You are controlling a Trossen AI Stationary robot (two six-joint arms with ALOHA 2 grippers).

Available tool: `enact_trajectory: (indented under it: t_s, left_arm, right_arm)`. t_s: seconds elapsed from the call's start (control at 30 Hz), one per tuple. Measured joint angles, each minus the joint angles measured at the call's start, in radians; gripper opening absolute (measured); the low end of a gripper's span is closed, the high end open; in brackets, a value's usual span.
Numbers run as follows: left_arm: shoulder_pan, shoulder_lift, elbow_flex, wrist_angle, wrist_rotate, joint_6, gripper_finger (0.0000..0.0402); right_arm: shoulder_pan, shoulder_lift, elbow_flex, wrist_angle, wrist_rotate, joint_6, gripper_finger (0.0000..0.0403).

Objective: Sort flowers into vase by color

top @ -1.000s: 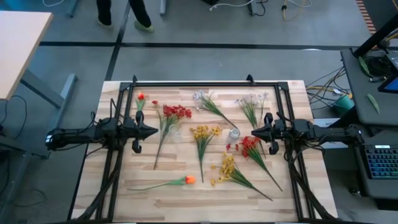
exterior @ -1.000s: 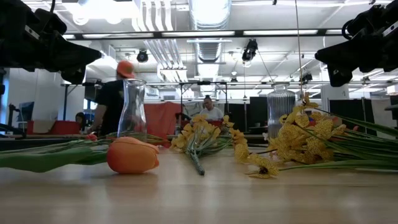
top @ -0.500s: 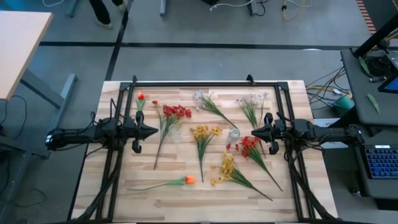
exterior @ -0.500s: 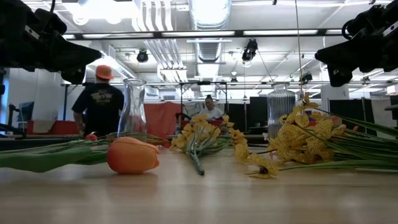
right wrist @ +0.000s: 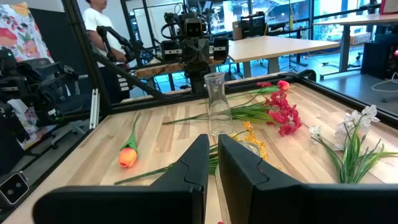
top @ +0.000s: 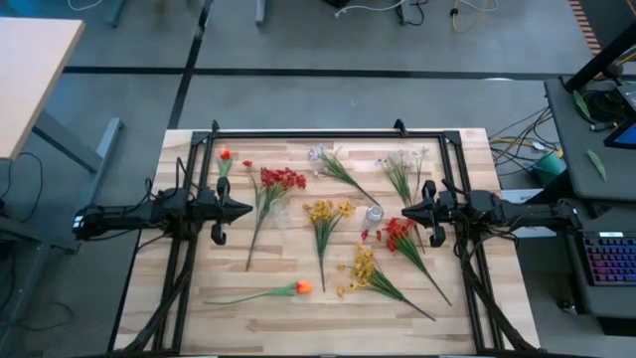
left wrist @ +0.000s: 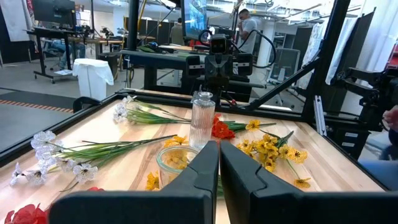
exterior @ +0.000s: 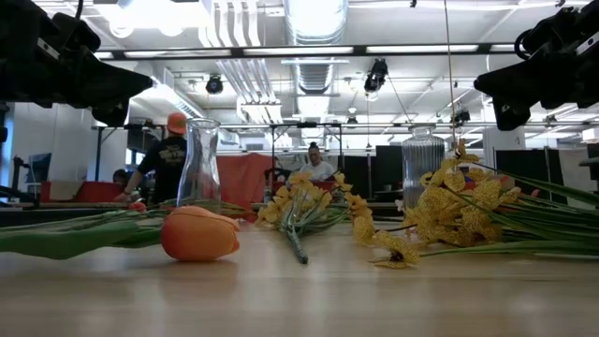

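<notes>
So nothing's budged on the table lately; left gripper (top: 246, 210) at 9 o'clock, right gripper (top: 402, 211) at 3, both pinched empty; flowers (top: 325, 214) still scattered, sorting not started.

In the low view, the orange tulip (exterior: 198, 234) hides its own stalk's join, and the yellow spray (exterior: 440, 213) runs its stems off the right edge. From above, the clear vases (top: 375, 213) are too small to make out.
</notes>
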Motion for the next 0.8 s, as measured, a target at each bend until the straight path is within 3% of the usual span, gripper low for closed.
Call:
enact_trajectory:
  t_s: [0.27,0.33,0.47,0.53,0.8]
  left_arm:
    - [0.000,0.000,0.000,0.005,-0.001,0.007,0.0000]
    - [0.000,0.003,-0.001,0.071,-0.003,-0.014,0.0000]
    - [-0.002,0.015,-0.001,0.303,-0.013,-0.357,0.0000]
    - [-0.001,0.017,0.001,0.385,-0.034,-0.413,0.0000]
    - [-0.001,0.020,0.079,0.431,-0.039,-0.331,0.0000]
  right_arm:
    - [0.000,0.000,0.000,0.003,0.000,-0.008,0.0029]
    - [0.000,0.000,0.000,0.014,0.000,0.001,0.0029]
    - [0.000,0.002,0.003,0.017,-0.009,0.084,0.0029]
    - [0.000,0.004,0.008,0.019,-0.029,0.086,0.0029]
    - [0.000,0.006,0.014,0.028,-0.034,0.132,0.0029]
